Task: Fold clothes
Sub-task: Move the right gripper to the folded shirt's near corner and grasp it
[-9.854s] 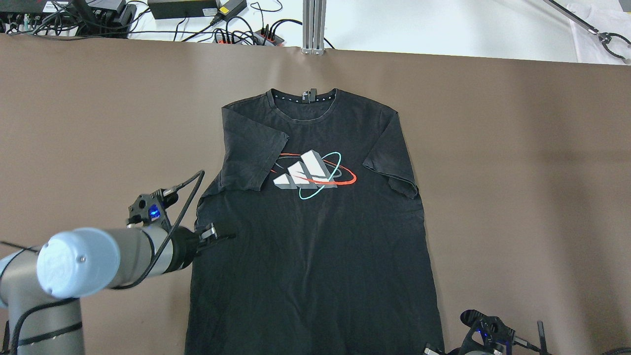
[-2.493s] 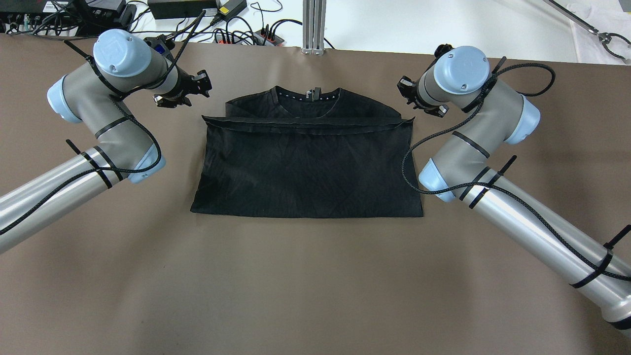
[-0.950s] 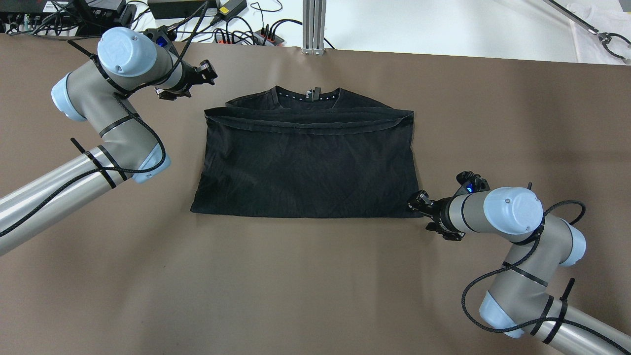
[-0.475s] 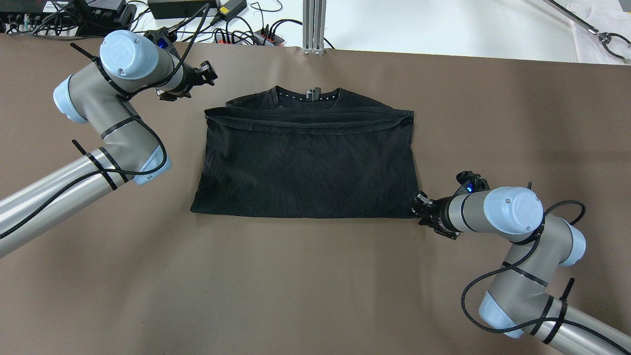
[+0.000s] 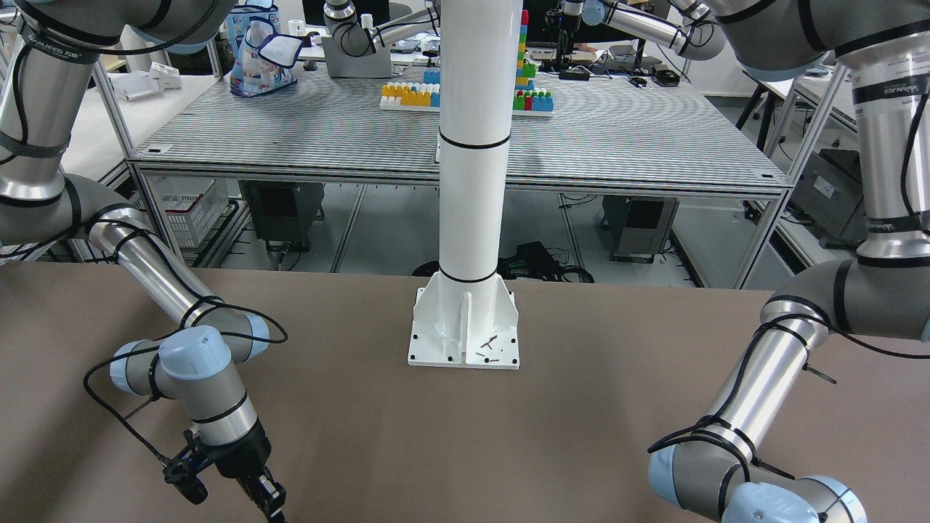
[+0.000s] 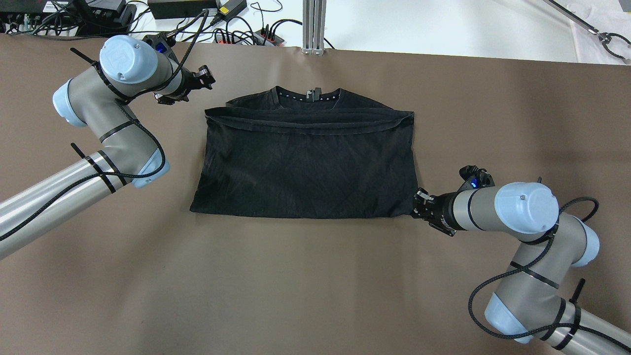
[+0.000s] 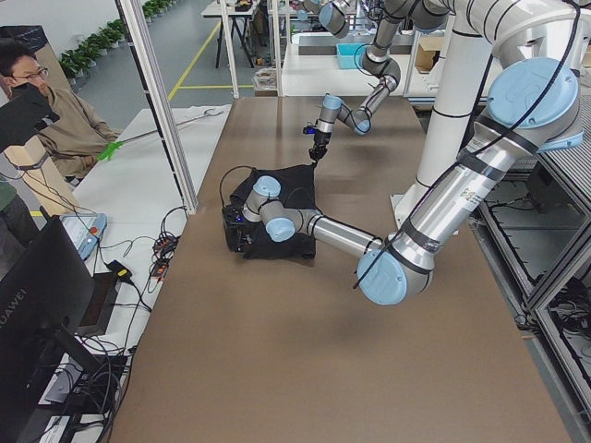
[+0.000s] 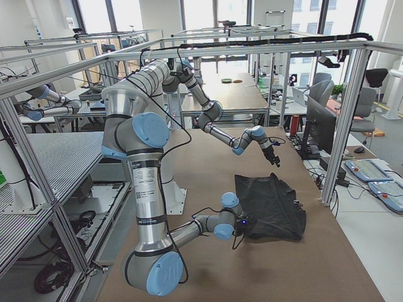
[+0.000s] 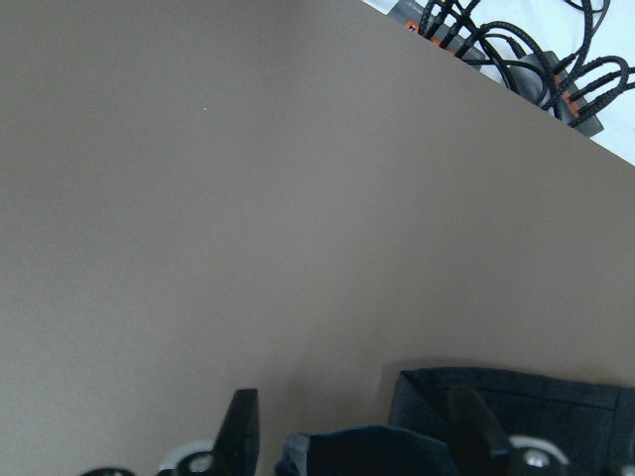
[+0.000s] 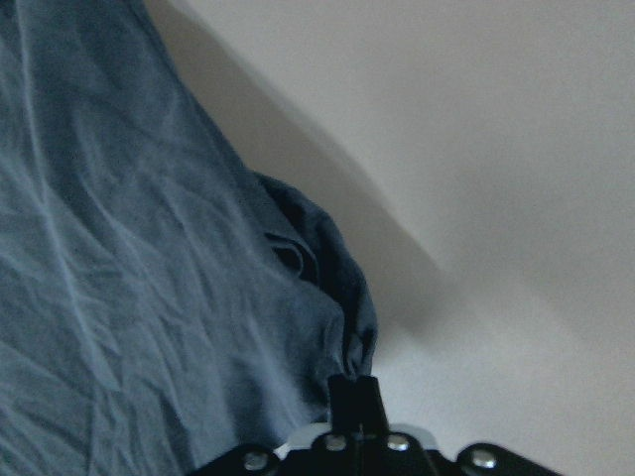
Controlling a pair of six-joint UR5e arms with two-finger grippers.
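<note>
Reading my feeds: black thin-fabric garment (image 6: 305, 162) folded mid brown matte counter (image 6: 296, 286). Right gripper (image 6: 418, 207) jaws pinch its near-right corner; left gripper (image 9: 352, 421) jaws apart near far-left corner. Black cables (image 6: 236, 32) past far edge.

Bright, even light; soft shadows lie on the worktop (image 6: 315, 286); the right wrist view is bluish, with blurred near parts.

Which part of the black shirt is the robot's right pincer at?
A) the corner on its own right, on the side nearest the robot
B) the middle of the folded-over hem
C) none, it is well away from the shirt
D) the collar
A: the overhead view puts the right pincer at that corner of the black shirt, and its wrist camera shows fabric bunched at its closed tips.
</note>
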